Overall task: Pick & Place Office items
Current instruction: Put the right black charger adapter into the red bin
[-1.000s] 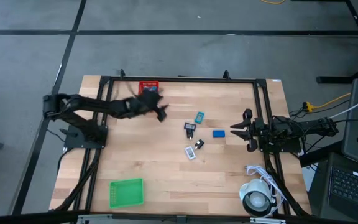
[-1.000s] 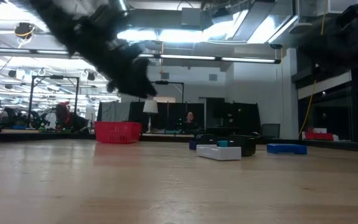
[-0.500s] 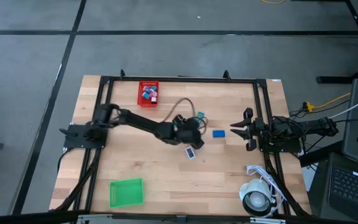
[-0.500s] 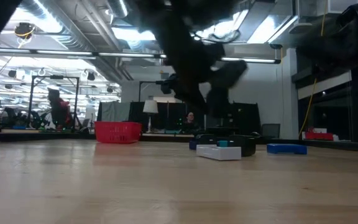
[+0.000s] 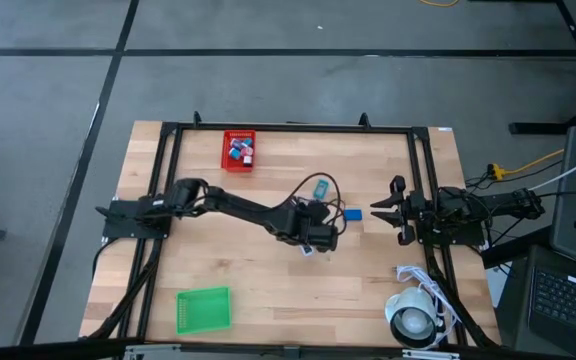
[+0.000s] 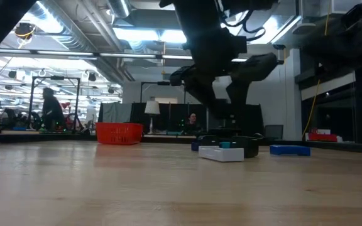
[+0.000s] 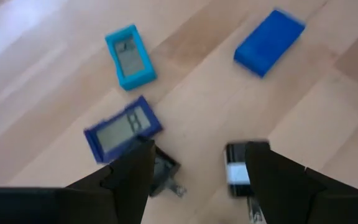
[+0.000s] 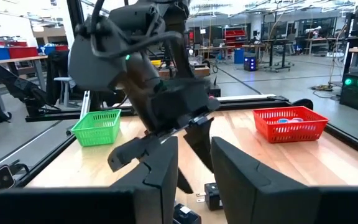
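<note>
My left gripper (image 5: 320,232) hangs open over a cluster of small office items near the table's middle. Its wrist view shows a teal piece (image 7: 129,56), a dark blue piece with a screen (image 7: 123,134), a blue block (image 7: 269,40), a black piece (image 7: 163,177) and a black-and-white piece (image 7: 238,174) lying flat between and beside its fingers. In the low view the left gripper (image 6: 228,119) stands above these pieces. A white piece (image 5: 308,248) lies just nearer. My right gripper (image 5: 386,210) waits open at the right edge.
A red mesh bin (image 5: 238,150) at the far edge holds several small pieces. A green mesh bin (image 5: 203,308) sits near the near-left corner. A white roll with cable (image 5: 413,320) lies at the near-right corner. A black frame (image 5: 288,128) borders the table.
My left arm has swung from beside the red bin toward the table's right and near side, stretching out over the cluster of pieces and coming down above them. The pieces on the table have stayed where they were.
</note>
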Controlling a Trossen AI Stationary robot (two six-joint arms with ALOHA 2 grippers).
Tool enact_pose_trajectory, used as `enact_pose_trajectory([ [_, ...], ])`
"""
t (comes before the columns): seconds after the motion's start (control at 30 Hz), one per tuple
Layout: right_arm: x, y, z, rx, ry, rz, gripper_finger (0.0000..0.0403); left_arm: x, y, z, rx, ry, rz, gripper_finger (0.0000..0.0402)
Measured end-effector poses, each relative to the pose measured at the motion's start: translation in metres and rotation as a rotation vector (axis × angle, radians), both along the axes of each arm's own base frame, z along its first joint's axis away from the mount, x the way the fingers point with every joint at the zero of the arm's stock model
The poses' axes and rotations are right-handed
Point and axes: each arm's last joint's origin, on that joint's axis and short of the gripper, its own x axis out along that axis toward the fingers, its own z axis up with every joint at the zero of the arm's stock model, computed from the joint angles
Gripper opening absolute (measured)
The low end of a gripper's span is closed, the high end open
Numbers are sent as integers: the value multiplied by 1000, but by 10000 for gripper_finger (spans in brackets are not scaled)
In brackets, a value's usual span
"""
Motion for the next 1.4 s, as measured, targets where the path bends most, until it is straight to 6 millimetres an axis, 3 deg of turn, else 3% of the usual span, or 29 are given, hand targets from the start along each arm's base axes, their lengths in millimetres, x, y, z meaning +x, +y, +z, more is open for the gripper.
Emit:
enact_pose_trajectory([
  [0.4, 0, 0, 0, 2, 0, 0, 103, 7, -4, -25, -100, 18, -9, 246],
  [0.73, 0, 0, 0, 2, 0, 0, 103, 11, -3, -26, -130, -17, -23, 249],
  [1.17, 0, 0, 0, 3, 1, 1, 103, 21, 2, -54, -206, -8, -37, 248],
  [1.27, 0, 0, 0, 4, 1, 5, 103, 21, 2, -56, -172, 3, -49, 224],
  [1.4, 0, 0, 0, 3, 3, 7, 103, 22, 1, -54, -123, 10, -99, 147],
])
